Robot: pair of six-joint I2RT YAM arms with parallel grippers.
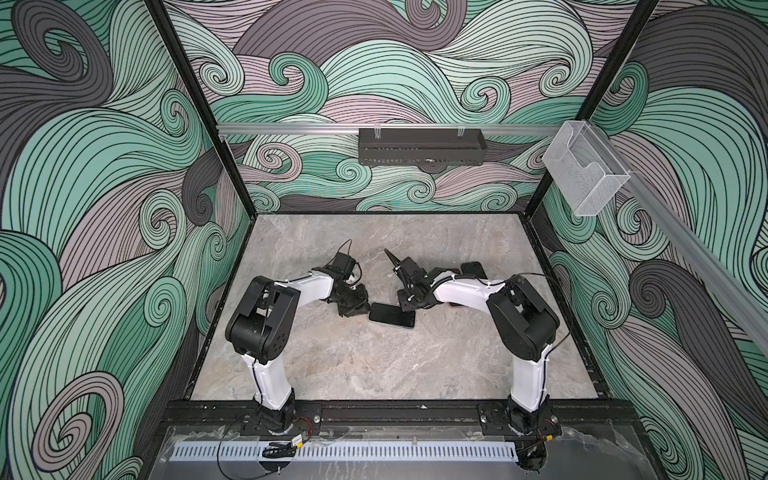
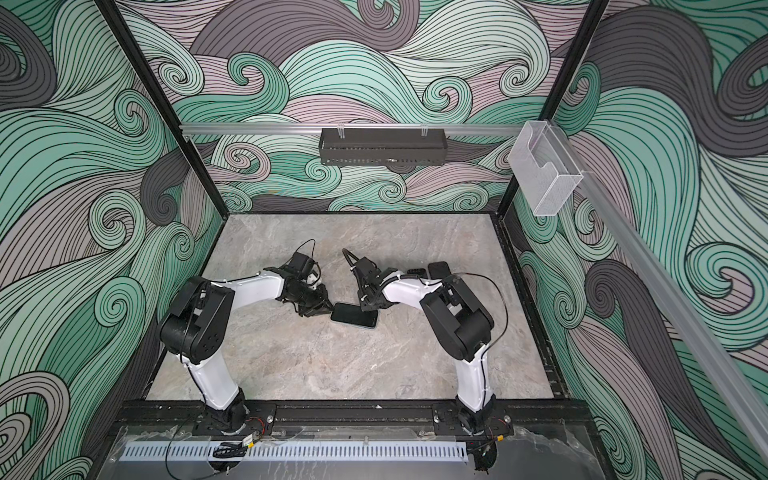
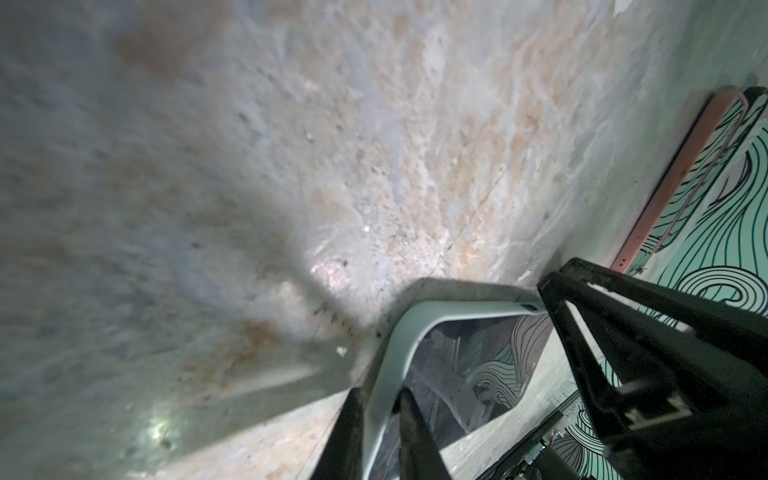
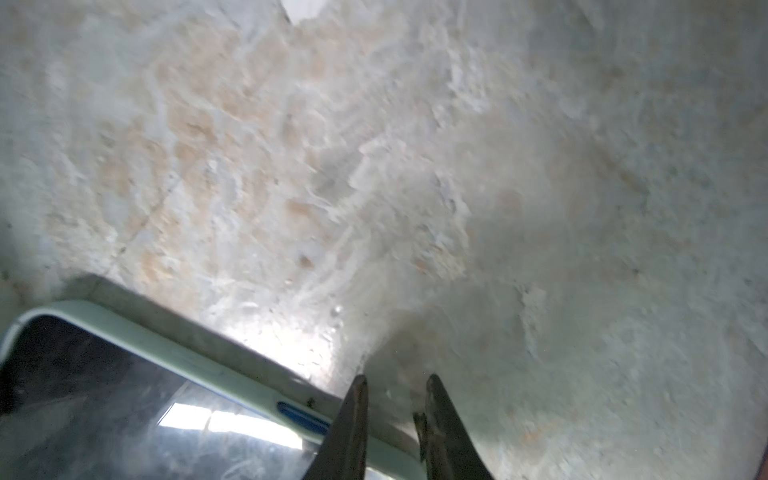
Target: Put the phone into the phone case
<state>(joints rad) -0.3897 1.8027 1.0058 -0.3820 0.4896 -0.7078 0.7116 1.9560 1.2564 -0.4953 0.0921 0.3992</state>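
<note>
Phone [image 1: 392, 315] lying flat, left claw [image 3: 381, 395] pinching its rim, right claw [image 4: 397, 378] slightly spread alongside

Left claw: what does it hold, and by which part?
The left claw pinches the dark-screened, pale-green-rimmed phone by the rim of its short end.

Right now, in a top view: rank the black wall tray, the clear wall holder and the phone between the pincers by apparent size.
Largest, tied: black wall tray and clear wall holder; too alike to rank, and the holder sits nearer the camera.
Smallest: phone, clearly.
</note>
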